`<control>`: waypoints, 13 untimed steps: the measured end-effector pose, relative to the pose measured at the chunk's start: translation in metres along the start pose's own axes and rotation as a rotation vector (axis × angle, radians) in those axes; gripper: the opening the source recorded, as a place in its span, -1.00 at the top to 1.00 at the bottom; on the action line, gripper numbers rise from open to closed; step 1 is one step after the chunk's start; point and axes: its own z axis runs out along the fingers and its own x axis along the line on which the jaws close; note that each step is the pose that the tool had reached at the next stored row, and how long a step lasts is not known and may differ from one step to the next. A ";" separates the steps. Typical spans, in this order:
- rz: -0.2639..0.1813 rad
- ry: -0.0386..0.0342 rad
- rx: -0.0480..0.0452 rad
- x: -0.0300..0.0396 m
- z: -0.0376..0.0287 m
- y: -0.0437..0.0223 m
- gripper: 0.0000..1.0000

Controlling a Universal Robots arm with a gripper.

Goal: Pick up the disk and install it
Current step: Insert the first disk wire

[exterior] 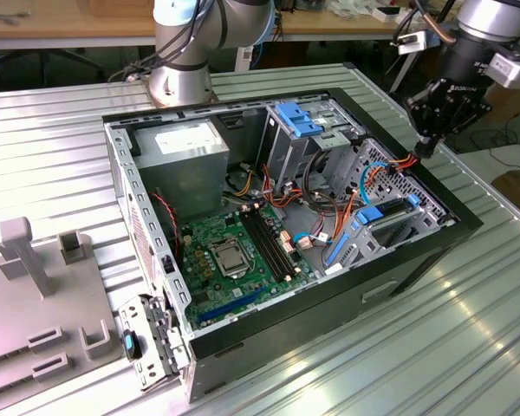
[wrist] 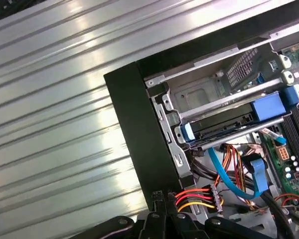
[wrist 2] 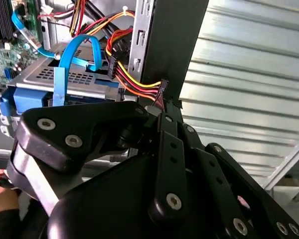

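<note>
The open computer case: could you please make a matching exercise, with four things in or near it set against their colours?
Things:
1. motherboard
2. power-supply box
3. gripper
4. flat cable

Colours:
a. black
b. green
c. blue
d. grey

Pairs: 1-b, 2-d, 3-a, 4-c.
</note>
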 end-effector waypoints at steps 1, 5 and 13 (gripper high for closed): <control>-0.022 0.0016 0.0020 -0.0001 0.0000 -0.0002 0.79; -0.111 0.0078 0.0103 -0.0002 0.0000 -0.0008 0.79; -0.179 0.0119 0.0191 -0.0062 -0.0004 0.0013 0.79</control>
